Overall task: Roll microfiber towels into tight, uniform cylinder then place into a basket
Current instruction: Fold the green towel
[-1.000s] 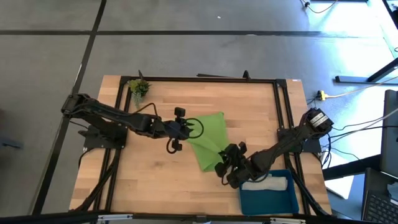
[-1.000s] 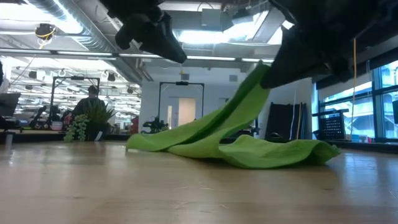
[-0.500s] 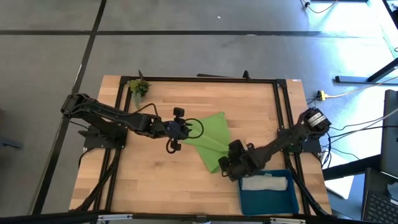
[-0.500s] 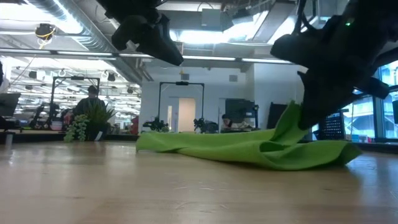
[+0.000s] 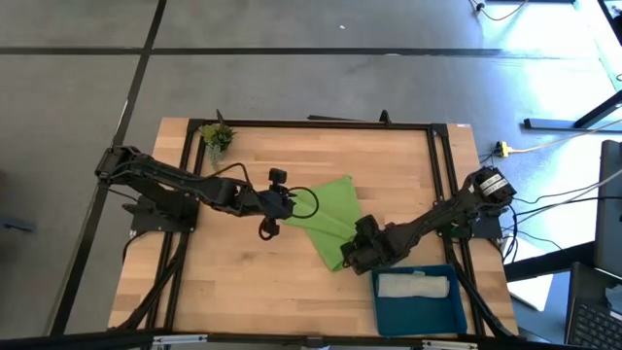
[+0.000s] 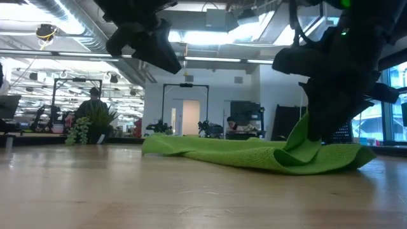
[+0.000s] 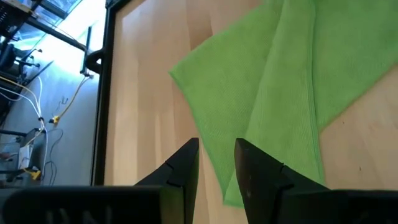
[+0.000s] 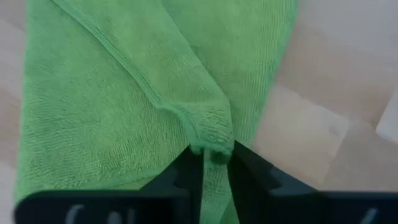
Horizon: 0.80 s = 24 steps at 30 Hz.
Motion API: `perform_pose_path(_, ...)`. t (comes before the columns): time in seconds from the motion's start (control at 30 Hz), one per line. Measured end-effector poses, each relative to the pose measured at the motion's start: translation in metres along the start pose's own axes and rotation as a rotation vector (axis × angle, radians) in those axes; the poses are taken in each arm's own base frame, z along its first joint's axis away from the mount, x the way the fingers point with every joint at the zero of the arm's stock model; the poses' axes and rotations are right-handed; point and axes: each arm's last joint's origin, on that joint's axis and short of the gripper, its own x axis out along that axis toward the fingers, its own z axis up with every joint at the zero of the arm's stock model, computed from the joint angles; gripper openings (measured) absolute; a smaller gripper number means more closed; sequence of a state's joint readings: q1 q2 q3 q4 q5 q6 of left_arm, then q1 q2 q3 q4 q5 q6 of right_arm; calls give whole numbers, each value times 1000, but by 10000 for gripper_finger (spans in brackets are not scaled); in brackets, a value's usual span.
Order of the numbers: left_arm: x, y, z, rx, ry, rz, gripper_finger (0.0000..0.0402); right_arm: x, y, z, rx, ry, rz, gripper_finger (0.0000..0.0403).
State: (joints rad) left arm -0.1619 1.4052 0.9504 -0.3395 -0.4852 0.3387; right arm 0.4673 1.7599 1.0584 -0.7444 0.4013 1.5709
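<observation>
The lime green towel (image 5: 328,227) lies spread and loosely folded near the middle of the wooden table (image 5: 243,292), with a doubled-over layer running along it and a puckered ridge at the end nearest the basket. From table height it is a low, rumpled heap (image 6: 254,152) that rises into a small peak under the right arm.

The right gripper (image 8: 214,163) is down at that peak. Its two dark fingers sit close together with a pinch of the green hem bunched between them, but they are opening to let go of the fold.

The left gripper (image 7: 216,163) hangs above the towel's opposite edge, off the cloth. Its fingers (image 7: 186,163) stand slightly parted with nothing between them, the green fabric lying below and beyond the tips.

The teal-blue basket (image 5: 416,309) sits at the table's near right corner, just beside the right arm. Inside it lies the pale grey-white towel (image 5: 414,287), rolled into a cylinder along the wall nearest the green towel.

A small leafy plant sprig (image 5: 217,135) stands at the table's far left corner, well apart from everything else.
</observation>
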Motion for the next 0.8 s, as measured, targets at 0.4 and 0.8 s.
perform_pose_path(0.4, 0, -2, -6, 6, 54, -18, 92, -9, -3, 23, 54, 41, -33, 144)
perform_pose_path(0.8, 21, 1, -16, -122, 90, -138, 92, -25, 45, 35, -72, -158, 329, 146)
